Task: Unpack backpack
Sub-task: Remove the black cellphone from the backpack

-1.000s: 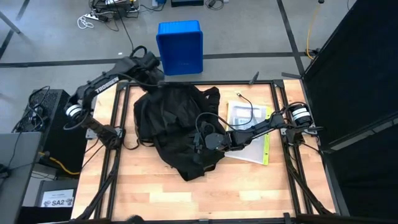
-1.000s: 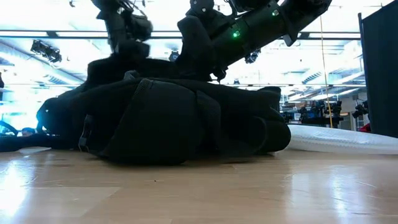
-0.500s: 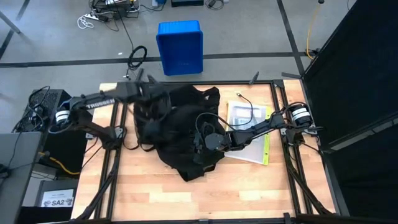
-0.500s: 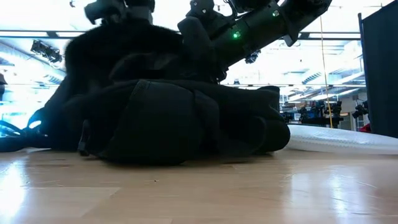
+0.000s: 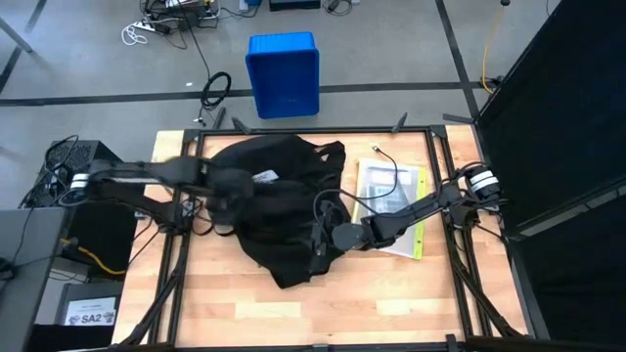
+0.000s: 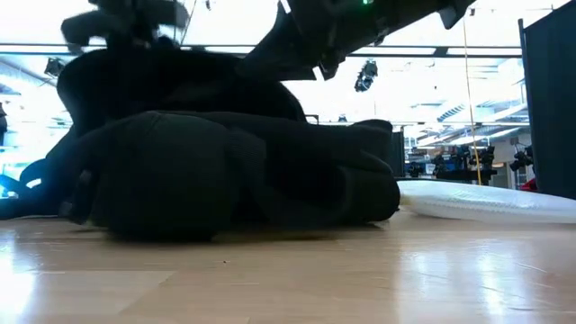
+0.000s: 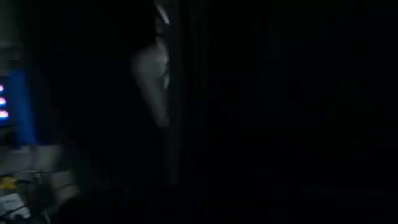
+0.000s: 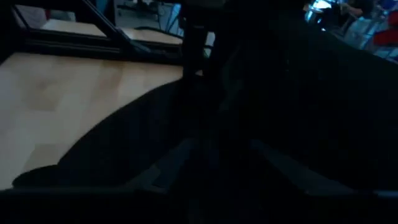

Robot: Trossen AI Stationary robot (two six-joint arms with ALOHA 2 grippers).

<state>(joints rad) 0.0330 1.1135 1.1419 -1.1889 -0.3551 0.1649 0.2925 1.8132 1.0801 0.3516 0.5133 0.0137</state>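
The black backpack point(image 5: 284, 210) lies slumped in the middle of the table, with a white label point(image 5: 264, 176) showing on its top. My left gripper point(image 5: 235, 188) is over the backpack's left part; the view is blurred, and I see nothing in it. My right gripper point(image 5: 325, 238) reaches in from the table's right at the backpack's near right side and is part open at its black fabric. In the low view the backpack point(image 6: 234, 180) hides both grippers' fingertips. My right gripper has black backpack fabric point(image 8: 217, 134) between its two fingers point(image 8: 171, 163), coming from the table's right and slanting a little down. One layer or several, I cannot tell. The backpack's bulk rests on the table. Whether my left gripper touches the backpack, I cannot tell.
A clear sleeve of white papers with a yellow-green strip point(image 5: 391, 205) lies on the table right of the backpack, under my right arm. A blue bin point(image 5: 284, 73) stands on the floor beyond the far edge. Bare wood lies along the near edge point(image 5: 323, 308).
My left gripper has swung from above the backpack's far part toward the near edge, to the backpack's left part. My right gripper has gone a little toward the near edge with the fabric. The backpack's top has shifted, and a white label now shows.
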